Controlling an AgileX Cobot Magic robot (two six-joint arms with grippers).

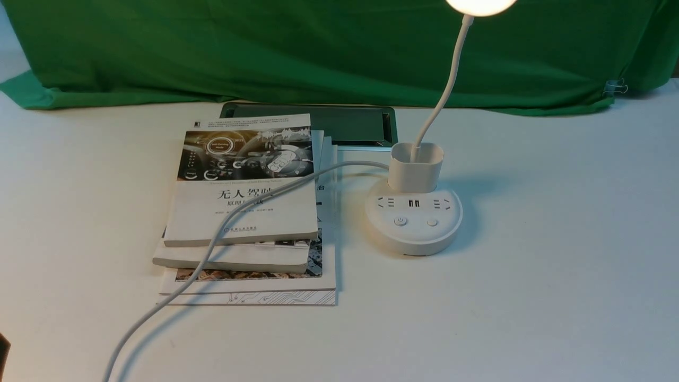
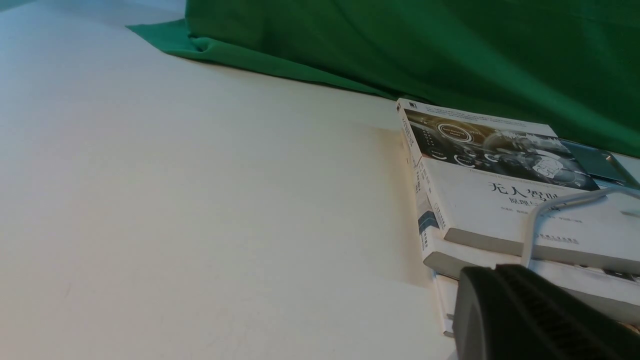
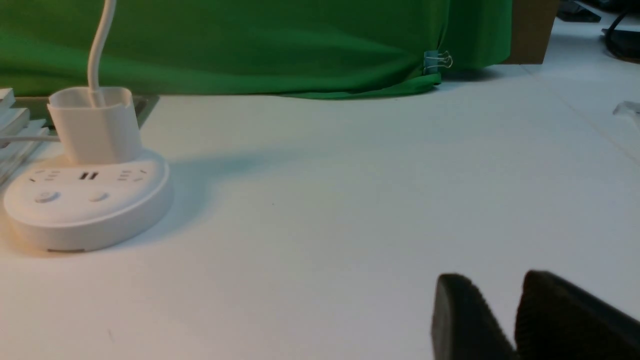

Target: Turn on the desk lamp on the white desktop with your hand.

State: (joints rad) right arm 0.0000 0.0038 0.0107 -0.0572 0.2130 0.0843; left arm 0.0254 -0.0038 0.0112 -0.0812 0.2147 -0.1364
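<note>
Right gripper sits low over the bare desktop, well apart from the lamp; its two ribbed black fingers stand slightly apart, holding nothing. Left gripper shows one ribbed dark finger near the books; it is shut on nothing. Lamp stands mid-desktop, toward the far edge, beside the books: smooth white plastic, round base, cup holder, thin gooseneck, head glowing. Round white cable lies over the glossy books
</note>
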